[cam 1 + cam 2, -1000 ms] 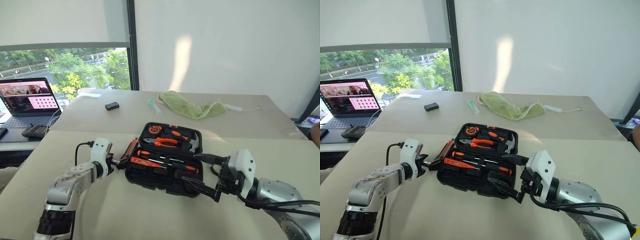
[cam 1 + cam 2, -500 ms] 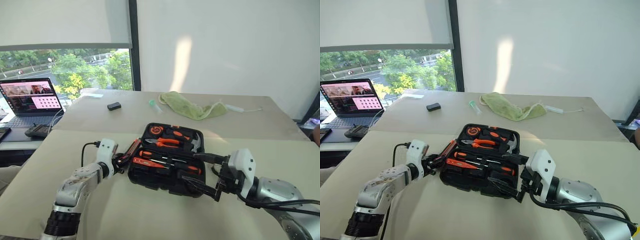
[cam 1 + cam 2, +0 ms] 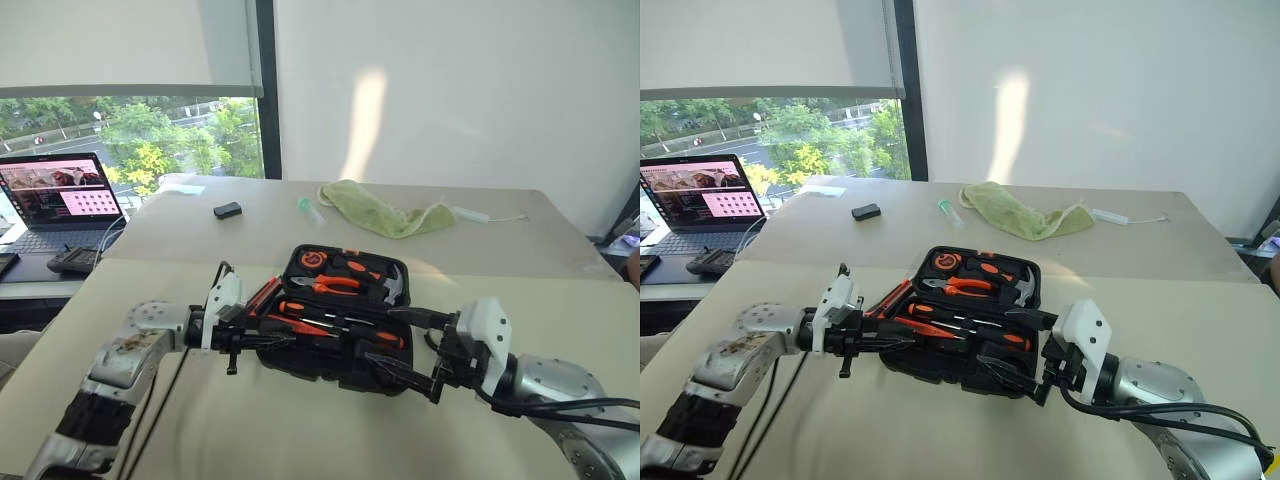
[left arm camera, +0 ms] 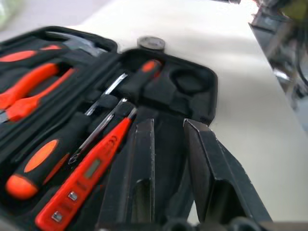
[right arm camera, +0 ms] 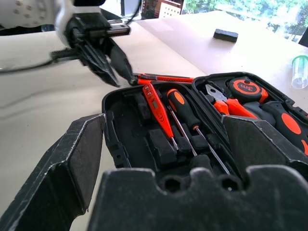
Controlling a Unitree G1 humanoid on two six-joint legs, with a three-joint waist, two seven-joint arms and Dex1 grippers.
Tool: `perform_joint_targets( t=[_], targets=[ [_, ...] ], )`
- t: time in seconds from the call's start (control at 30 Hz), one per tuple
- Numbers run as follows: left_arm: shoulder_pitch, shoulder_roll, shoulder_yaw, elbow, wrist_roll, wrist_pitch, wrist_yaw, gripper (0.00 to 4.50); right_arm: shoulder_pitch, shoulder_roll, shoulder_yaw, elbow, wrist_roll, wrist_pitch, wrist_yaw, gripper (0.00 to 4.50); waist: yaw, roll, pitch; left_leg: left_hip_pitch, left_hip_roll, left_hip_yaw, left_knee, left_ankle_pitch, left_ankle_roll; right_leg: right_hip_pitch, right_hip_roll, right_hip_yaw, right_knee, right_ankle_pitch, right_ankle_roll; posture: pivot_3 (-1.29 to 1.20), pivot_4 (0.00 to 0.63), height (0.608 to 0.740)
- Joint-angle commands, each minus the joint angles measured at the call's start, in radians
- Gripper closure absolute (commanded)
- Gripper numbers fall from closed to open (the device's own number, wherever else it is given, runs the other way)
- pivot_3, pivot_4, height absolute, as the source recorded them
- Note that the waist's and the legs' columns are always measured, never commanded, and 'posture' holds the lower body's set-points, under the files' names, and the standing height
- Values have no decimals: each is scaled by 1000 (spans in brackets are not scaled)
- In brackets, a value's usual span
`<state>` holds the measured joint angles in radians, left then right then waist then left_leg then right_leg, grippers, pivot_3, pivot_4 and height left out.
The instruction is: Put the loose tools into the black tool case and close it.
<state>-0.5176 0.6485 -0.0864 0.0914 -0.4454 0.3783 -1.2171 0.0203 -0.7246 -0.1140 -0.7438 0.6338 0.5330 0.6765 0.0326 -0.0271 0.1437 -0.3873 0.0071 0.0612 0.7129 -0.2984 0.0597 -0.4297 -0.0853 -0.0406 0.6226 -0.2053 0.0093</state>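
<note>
The black tool case [image 3: 322, 373] lies open in the middle of the table. Its near half holds two screwdrivers [image 5: 185, 111] and the orange tester pen [image 5: 157, 107]. The far half holds pliers, a hammer and a tape measure. The orange-black utility knife [image 3: 265, 292] rests against the case's left edge. A small round thing [image 4: 150, 43], maybe the tape roll, lies just right of the case. My left gripper [image 3: 275, 336] points right over the case's left edge, shut to a narrow gap with nothing in it. At the case's right front corner, my right gripper [image 3: 380, 335] is wide open and empty.
An open laptop [image 3: 60, 195] and a dark handset [image 3: 70, 261] sit on a side table at the left. On the far table lie a small black box [image 3: 227, 210], a clear tube [image 3: 306, 207], a green cloth [image 3: 385, 215] and a white cable [image 3: 485, 216].
My left gripper was beside the utility knife, then swung round to point right over the case. The knife stays against the case's edge. The right arm kept still.
</note>
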Motion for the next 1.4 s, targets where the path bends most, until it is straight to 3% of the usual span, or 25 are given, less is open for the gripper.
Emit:
perform_joint_targets(
  t=[0.03,0.07,0.2,0.33,0.43,0.63,0.73,0.9,1.03,1.1,1.23,1.33,1.4],
  targets=[
    [-56,-47,128,4,-100,197,173,2924,37,-10,-57,-66,22,3,-11,0,-1,-1,0,0,0,0,0,0,0,0,0,0,0,0,1,0,150,740],
    [-44,-57,154,-22,-119,242,219,2847,48,-7,-60,-74,22,3,-17,0,-5,-1,0,-1,0,0,0,-1,1,0,0,0,0,0,2,0,150,740],
    [23,-86,216,-176,-117,390,443,1304,74,3,-50,-86,11,-9,-29,0,-24,-1,0,0,0,0,0,-1,1,0,-1,2,1,-2,6,0,150,740],
    [71,-69,172,-297,8,511,661,94,68,10,-35,-66,-4,-28,-24,0,-21,-2,1,0,-1,-1,-1,-2,2,0,-3,2,1,-2,7,0,150,740],
    [90,-69,152,-321,70,566,757,94,56,14,-27,-49,-13,-37,-15,0,-19,-2,1,1,-3,-1,-1,-2,3,1,-5,2,2,-1,7,0,150,740],
    [141,-57,99,-279,129,572,776,94,45,13,-29,-39,-16,-39,0,0,-17,-1,1,4,-4,-2,-1,-2,3,3,-7,2,2,-1,7,0,150,740],
    [151,-43,53,-239,140,551,726,715,45,10,-39,-47,-11,-30,-1,0,-16,-1,1,3,-4,-2,-1,-2,3,3,-7,1,2,-1,7,0,150,740],
    [131,-66,64,-132,155,421,682,2668,47,5,-52,-62,-3,-16,-8,0,-7,0,1,4,-4,-2,-2,-2,3,4,-10,2,2,-1,7,0,150,740],
    [53,-135,230,-45,46,215,607,2797,67,3,-68,-72,-1,-13,-15,0,4,-1,2,3,-4,-2,-1,-2,3,3,-15,1,1,-1,7,0,150,740],
    [-2,-123,246,-55,-26,180,473,2797,76,3,-75,-75,1,-13,-16,0,6,-5,4,0,-4,-3,0,-2,3,1,-16,1,1,-1,6,0,150,740],
    [-9,-12,99,-130,-60,98,78,2797,81,8,-84,-75,7,-12,-16,0,3,-4,4,-4,-6,-2,0,2,-4,-4,-9,0,2,0,5,0,150,740],
    [9,80,-57,-125,13,-34,-186,2797,78,7,-83,-84,12,-7,-21,0,-5,1,2,-2,-8,1,-1,1,-3,-2,-10,2,0,-2,7,0,150,740],
    [-6,98,-123,-83,77,-123,-251,2797,88,6,-97,-100,24,1,-30,0,-12,2,2,-2,-9,3,-1,0,0,-2,-9,2,-1,-2,7,0,150,740]
  ],
)
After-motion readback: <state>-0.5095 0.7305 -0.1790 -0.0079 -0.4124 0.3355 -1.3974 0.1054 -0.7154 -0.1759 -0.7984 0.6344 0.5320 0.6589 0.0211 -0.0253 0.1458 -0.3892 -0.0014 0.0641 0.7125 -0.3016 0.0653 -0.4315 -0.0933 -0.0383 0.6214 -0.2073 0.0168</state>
